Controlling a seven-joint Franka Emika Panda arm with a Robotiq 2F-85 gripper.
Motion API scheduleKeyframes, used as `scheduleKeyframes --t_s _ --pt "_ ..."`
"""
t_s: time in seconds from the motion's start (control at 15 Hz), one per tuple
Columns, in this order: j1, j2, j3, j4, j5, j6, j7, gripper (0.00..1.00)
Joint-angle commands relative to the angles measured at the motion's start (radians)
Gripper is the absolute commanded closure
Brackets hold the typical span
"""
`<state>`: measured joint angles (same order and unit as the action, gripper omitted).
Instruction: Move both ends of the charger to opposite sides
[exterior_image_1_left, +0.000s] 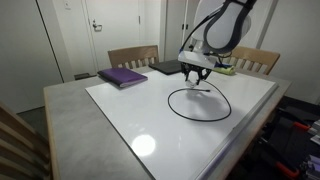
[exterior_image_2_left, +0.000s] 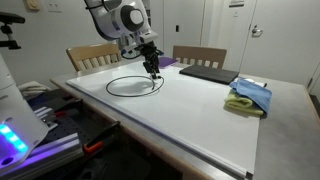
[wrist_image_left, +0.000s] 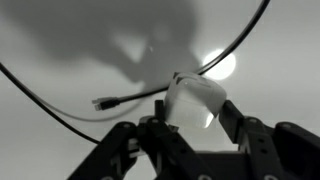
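Note:
The charger is a thin black cable lying in a loop (exterior_image_1_left: 200, 104) on the white tabletop, seen in both exterior views (exterior_image_2_left: 135, 86). My gripper (exterior_image_1_left: 196, 72) hangs just above the loop's far edge (exterior_image_2_left: 152, 68). In the wrist view the gripper (wrist_image_left: 192, 112) is shut on a white block (wrist_image_left: 192, 98) above the cable, held slightly above the surface. One small dark connector end (wrist_image_left: 103, 102) lies just left of the block, on a strand running toward it. Another cable strand (wrist_image_left: 240, 45) curves up to the right. The other end runs up to the white block in my gripper.
A purple book (exterior_image_1_left: 123, 76) and a dark laptop (exterior_image_1_left: 165, 67) lie at the table's far side. A blue and yellow cloth (exterior_image_2_left: 250, 96) sits near the laptop (exterior_image_2_left: 208, 73). Wooden chairs (exterior_image_1_left: 133, 55) stand behind the table (exterior_image_1_left: 200, 140).

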<state>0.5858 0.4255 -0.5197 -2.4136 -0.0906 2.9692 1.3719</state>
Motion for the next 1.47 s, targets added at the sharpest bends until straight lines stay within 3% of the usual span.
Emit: scheduleKeyframes --t_s 0.0,0.13,0.2,0.53,0.6,0.8,1.4 --pt "0.101 0.057 -0.163 0.013 -0.038 -0.027 0.18 0.68" --pt "0.121 0.065 -0.216 0.004 -0.013 -0.052 0.25 0.68" --pt "0.08 0.048 -0.16 0.003 -0.026 -0.021 0.19 0.43" --pt "0.091 0.057 -0.194 0.002 -0.027 -0.036 0.239 0.43" --pt "0.104 0.067 -0.206 0.006 -0.026 -0.044 0.258 0.68" --pt "0.104 0.071 -0.214 0.015 0.004 -0.091 0.342 0.68" --pt "0.098 0.089 -0.317 0.025 -0.053 -0.265 0.806 0.68"
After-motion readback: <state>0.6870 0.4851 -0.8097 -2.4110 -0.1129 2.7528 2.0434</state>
